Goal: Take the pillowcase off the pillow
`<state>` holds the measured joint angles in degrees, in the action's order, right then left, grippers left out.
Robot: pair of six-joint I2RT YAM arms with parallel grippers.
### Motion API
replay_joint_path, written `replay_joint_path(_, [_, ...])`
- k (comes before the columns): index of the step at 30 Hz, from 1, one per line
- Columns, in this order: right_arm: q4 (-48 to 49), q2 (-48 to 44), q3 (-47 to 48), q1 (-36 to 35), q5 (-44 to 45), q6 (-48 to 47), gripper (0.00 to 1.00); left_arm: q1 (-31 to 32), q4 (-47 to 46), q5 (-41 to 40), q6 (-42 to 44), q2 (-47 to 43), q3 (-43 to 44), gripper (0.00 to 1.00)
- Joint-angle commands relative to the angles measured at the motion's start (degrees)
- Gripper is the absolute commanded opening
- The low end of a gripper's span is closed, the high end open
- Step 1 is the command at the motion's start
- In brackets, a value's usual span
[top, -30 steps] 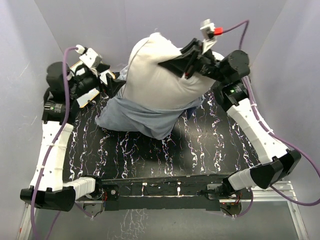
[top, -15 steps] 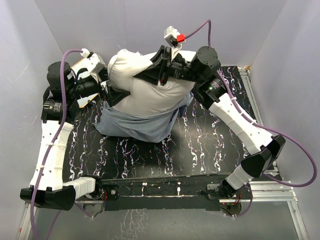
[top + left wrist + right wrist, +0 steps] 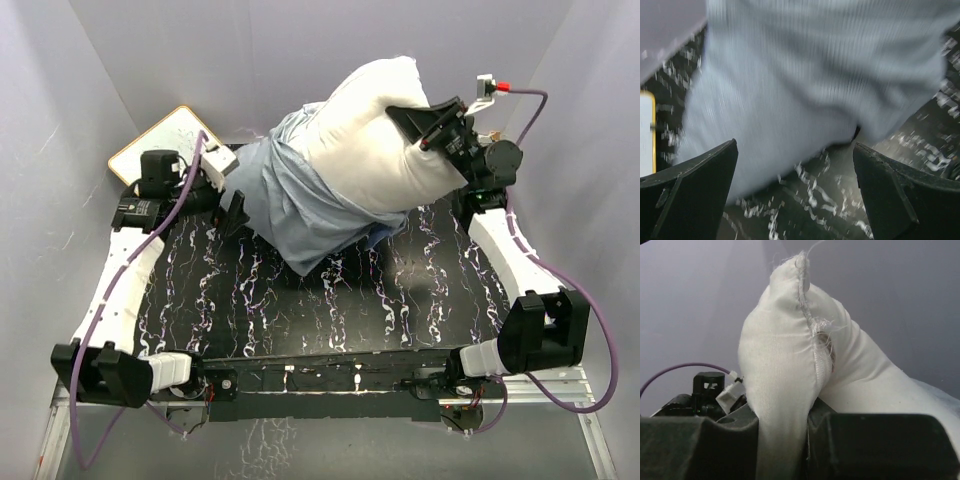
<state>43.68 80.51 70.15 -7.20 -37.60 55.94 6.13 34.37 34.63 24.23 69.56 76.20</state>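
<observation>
1. Right gripper: closed tight on a pinch of the pillow. From the wrist camera, white fabric is squeezed between the two black fingers, and the frayed seam stands up above them.
2. Pillow: white and plump, held up over the far right of the table and slanting down toward the left. Its upper right part is bare. Its lower left end sits inside the pillowcase.
3. Pillowcase: the pale grey-blue side faces out. It is bunched around the pillow's lower end and sags onto the far middle of the table. A small patch of darker blue shows under the pillow on the right.
4. Left gripper: jaws spread wide with nothing in them. It sits well above the table, just beside the left edge of the pillowcase. From its own blurred wrist camera, the cloth lies ahead of the gripper, not between the fingers. Whether a fingertip touches the cloth cannot be told.
5. Board: white with an orange edge, lying flat at the far left corner beyond the left arm.
6. Table: black with white marbled streaks.
</observation>
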Motion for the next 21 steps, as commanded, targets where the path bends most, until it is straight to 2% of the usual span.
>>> replay_joint_path(1, [15.0, -5.6, -6.4, 0.5, -2.7, 5.7, 0.08, -1.8, 5.1, -7.4, 11.8, 2.0, -5.3, 0.97])
replay_joint_path(5, [16.4, -6.9, -9.3, 1.1, -8.5, 1.1, 0.08, -5.5, -6.8, -8.1, 11.4, 4.0, -8.9, 0.97])
replay_joint_path(12, [18.1, -8.0, -10.5, 1.0, -14.8, -2.2, 0.08, -9.6, -15.6, -4.4, 12.2, 11.4, -1.5, 0.97])
replay_joint_path(14, [18.0, -7.7, -10.7, 1.0, -14.9, -2.7, 0.08, -12.2, -12.4, 1.5, 16.3, 13.0, 1.9, 0.97])
replay_joint_path(15, [18.2, -7.4, -10.7, 1.0, -14.8, -2.6, 0.08, -13.7, -8.5, 4.6, 19.6, 14.5, 4.4, 0.97])
replay_joint_path(16, [18.6, -7.0, -10.8, 1.0, -14.7, -2.4, 0.08, -14.8, -0.2, 7.2, 24.0, 16.5, 7.2, 0.97])
replay_joint_path(19, [23.8, -5.3, -11.5, 1.3, -14.0, 1.0, 0.08, -16.7, 19.7, 8.1, 37.8, 24.3, 15.7, 0.97])
replay_joint_path(21, [29.7, -3.9, -12.1, 1.5, -14.8, 4.5, 0.08, -18.0, 24.1, 7.0, 42.5, 27.3, 17.4, 0.97])
